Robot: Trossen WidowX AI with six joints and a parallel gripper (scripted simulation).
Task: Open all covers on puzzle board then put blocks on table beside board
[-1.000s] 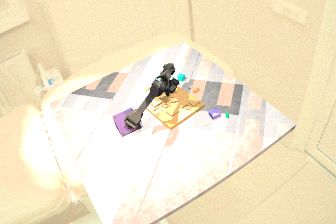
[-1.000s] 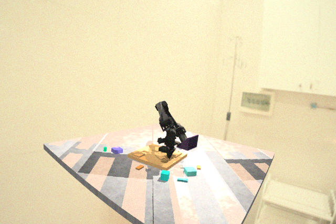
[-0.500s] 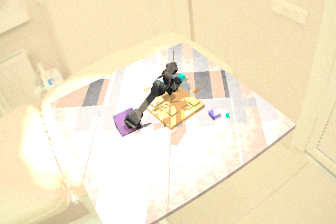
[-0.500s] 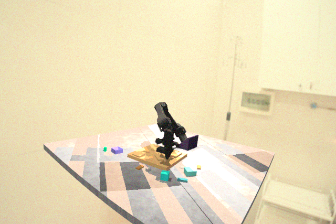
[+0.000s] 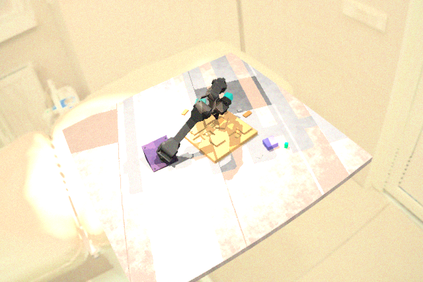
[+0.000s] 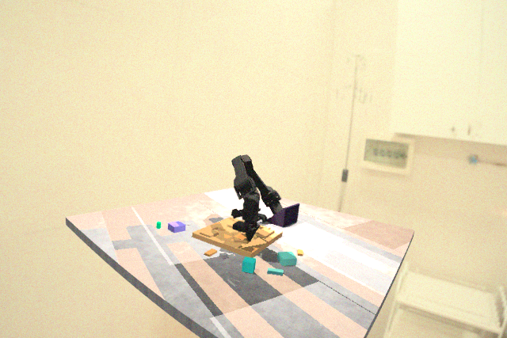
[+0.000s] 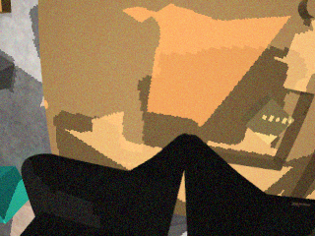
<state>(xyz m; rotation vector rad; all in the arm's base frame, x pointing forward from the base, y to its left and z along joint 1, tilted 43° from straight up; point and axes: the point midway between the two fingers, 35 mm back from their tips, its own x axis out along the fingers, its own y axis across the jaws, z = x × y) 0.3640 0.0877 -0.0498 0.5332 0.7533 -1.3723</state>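
Note:
The tan puzzle board lies flat with raised covers and rails. My gripper is shut and empty, its tips low over the board near its edge on the teal pieces' side. A small grey-green diamond-shaped piece shows beside a rail, right of the tips in the wrist view; whether it lies in a well I cannot tell. Shadow patches and the arm hide some covers, and I cannot tell how far each is open.
Off the board lie a purple block, a green piece, an orange piece, a yellow piece, a teal cube, a larger teal block and a teal bar.

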